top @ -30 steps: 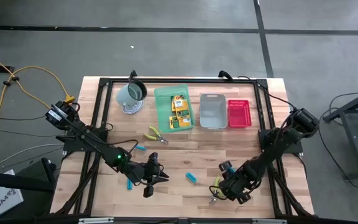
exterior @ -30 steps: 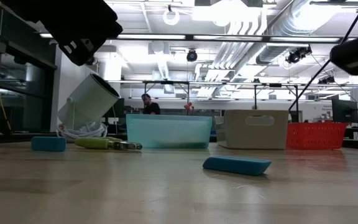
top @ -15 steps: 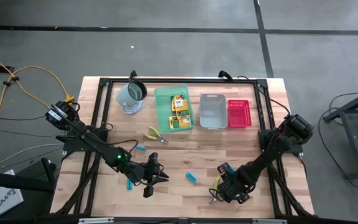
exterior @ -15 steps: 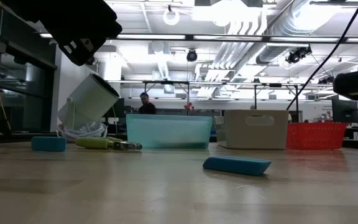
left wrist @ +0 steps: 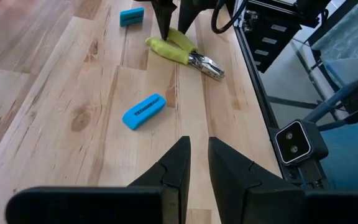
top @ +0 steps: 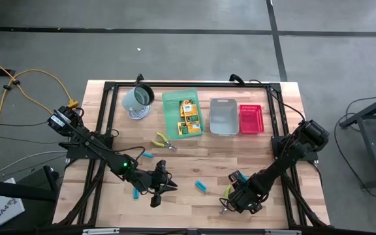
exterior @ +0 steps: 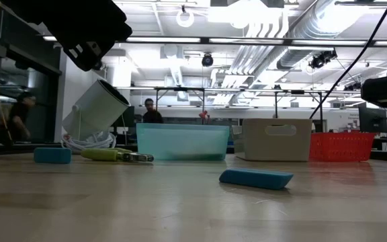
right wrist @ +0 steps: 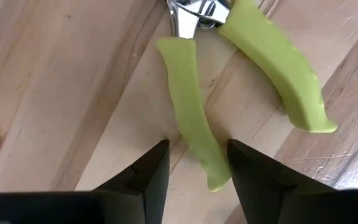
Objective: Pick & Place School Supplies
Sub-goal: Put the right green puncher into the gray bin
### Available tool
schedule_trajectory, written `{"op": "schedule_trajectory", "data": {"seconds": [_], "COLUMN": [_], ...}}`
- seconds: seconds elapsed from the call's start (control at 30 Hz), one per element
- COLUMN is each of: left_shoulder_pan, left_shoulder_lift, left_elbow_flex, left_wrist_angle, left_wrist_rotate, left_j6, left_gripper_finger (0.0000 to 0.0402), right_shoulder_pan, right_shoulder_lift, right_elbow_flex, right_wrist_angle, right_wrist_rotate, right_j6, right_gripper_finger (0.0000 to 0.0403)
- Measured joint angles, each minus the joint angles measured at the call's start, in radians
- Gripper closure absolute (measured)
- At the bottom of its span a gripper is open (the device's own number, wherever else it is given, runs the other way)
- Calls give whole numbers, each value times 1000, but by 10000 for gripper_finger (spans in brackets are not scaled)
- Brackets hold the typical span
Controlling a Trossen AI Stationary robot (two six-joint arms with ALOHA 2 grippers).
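Down at the near edge of the table (top: 194, 156), the right gripper (top: 230, 202) is bowed low over a yellow-green pliers tool (right wrist: 194, 127), its fingers (right wrist: 146, 173) spread either side of one handle; I can't tell whether they touch it. The left gripper (top: 162, 189) stretches out well above the wood, fingers (left wrist: 174, 167) a narrow slit apart and holding nothing, with a blue piece (left wrist: 144, 111) lying ahead of it. At the far side, the green tray (top: 183, 113) holds the yellow-orange boxes (top: 188, 117); the grey tray (top: 224, 116) and red tray (top: 250, 119) beside it look bare. A tipped mug (top: 138, 99) sits left of them. A second pliers tool (top: 163, 141) lies just before the green tray.
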State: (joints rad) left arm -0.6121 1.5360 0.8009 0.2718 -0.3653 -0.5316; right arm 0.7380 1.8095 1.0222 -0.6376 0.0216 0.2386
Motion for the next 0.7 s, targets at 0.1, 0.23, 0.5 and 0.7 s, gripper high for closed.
{"op": "schedule_trajectory", "data": {"seconds": [0.1,0.23,0.5,0.7], "left_shoulder_pan": [0,0,0,0], "left_shoulder_lift": [0,0,0,0], "left_elbow_flex": [0,0,0,0], "left_wrist_angle": [0,0,0,0], "left_wrist_rotate": [0,0,-1,-3], "left_j6": [0,0,0,0], "left_gripper_finger": [348,348,348,348], "right_shoulder_pan": [0,0,-1,-1], "right_shoulder_lift": [1,1,2,2], "right_elbow_flex": [0,-1,-1,-2], "right_wrist_angle": [0,0,1,2], "right_wrist_rotate": [2,5,8,9], "right_j6": [0,0,0,0], "right_gripper_finger": [250,270,317,338]}}
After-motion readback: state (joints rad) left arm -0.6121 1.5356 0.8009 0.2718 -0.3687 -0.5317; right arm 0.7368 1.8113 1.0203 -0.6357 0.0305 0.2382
